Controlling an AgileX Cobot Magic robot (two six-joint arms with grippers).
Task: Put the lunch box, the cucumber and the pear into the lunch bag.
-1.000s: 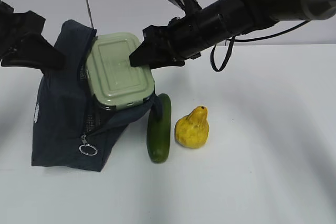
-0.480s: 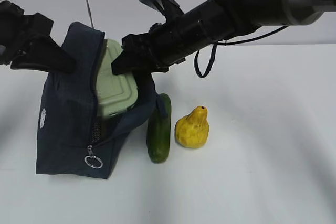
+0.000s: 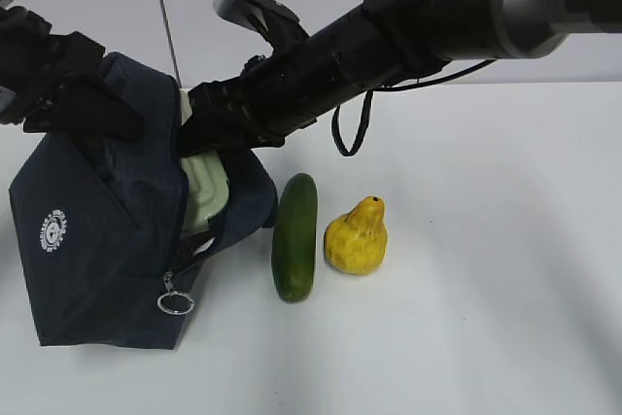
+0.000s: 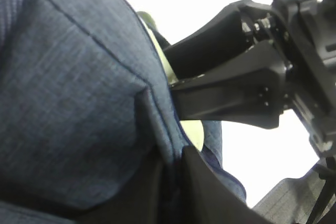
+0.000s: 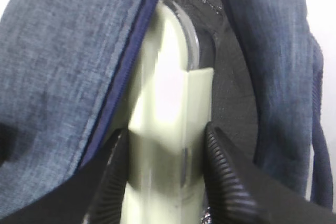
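Glass meets fabric as the right gripper (image 5: 163, 177), its ribbed jaws clamped on either side of the clear rectangular lunch box with the pale sage-green lid (image 5: 168, 114), holds the container on edge in the mouth of the dark navy fabric lunch bag (image 3: 97, 240). The left gripper (image 3: 92, 109), pinched shut on the bag's upper edge, holds the opening up. Only a strip of the lid shows between the bag's sides in the exterior view. The box looks rigid, fairly heavy and smooth-walled, so a firm hold across its narrow width, as here, seems the safe one; a hard drop could crack the glass. The bag is soft and would likely sag if the held edge were let go. On the white table (image 3: 486, 289), the smooth dark green cucumber (image 3: 295, 235) lies just beside the bag, with the bumpy yellow pear (image 3: 357, 237) near it. Both look firm; the cucumber may be slippery, best taken mid-length, the pear around its broad belly.
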